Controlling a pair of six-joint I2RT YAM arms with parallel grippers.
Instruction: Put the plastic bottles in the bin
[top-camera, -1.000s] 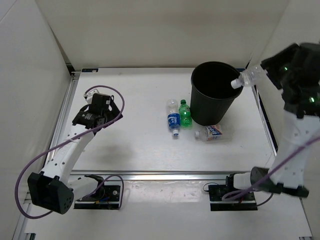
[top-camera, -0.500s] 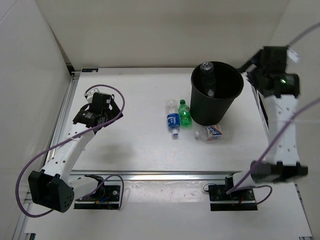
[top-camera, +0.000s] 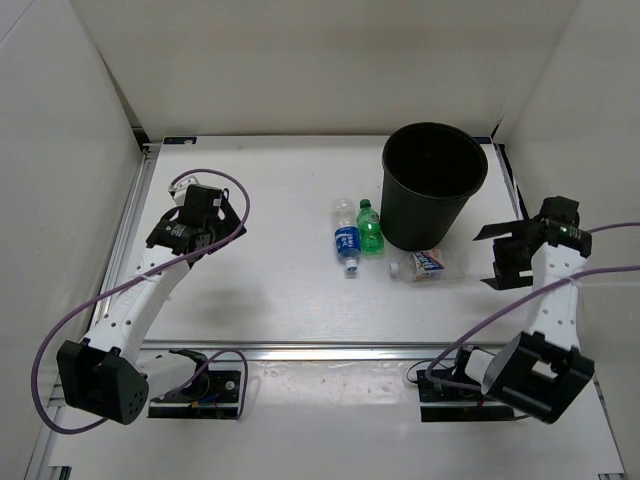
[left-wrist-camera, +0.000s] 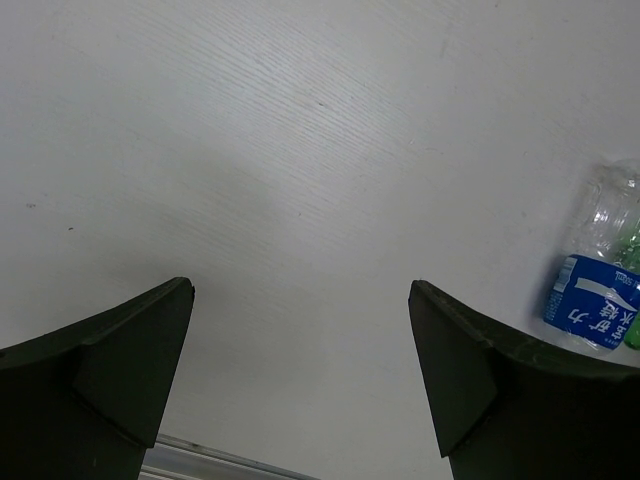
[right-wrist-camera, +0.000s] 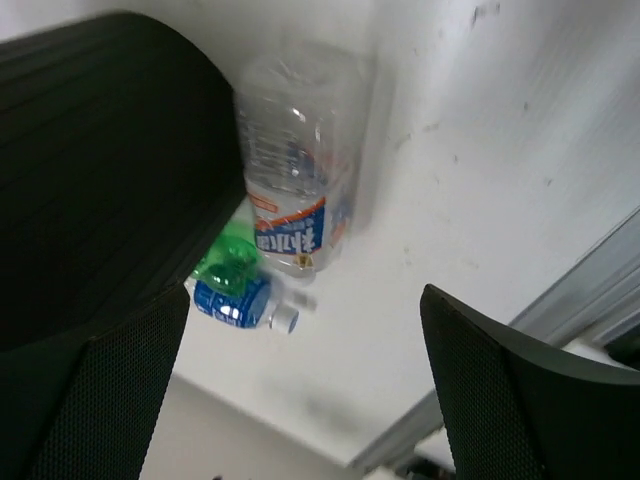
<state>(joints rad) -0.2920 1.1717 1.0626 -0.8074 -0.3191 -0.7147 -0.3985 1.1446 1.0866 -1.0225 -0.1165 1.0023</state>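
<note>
The black bin (top-camera: 432, 190) stands at the back right of the table, its inside dark. Three plastic bottles lie by its base: one with a blue label (top-camera: 347, 240), a green one (top-camera: 371, 228) and one with a white-red-blue label (top-camera: 424, 265). My right gripper (top-camera: 497, 256) hangs open and empty to the right of that last bottle. The right wrist view shows the labelled bottle (right-wrist-camera: 295, 170), the green one (right-wrist-camera: 228, 262) and the blue-label one (right-wrist-camera: 235, 300) beside the bin wall (right-wrist-camera: 110, 150). My left gripper (left-wrist-camera: 300, 340) is open over bare table at the left, with the blue-label bottle (left-wrist-camera: 595, 300) off to its right.
White walls enclose the table on three sides. A metal rail (top-camera: 330, 349) runs along the near edge, in front of the arm bases. A purple cable (top-camera: 110, 300) loops around my left arm.
My right gripper opened and let a clear bottle drop into the bin, then swung down and toward the near side, low beside the labelled bottle. The left arm has not moved.
</note>
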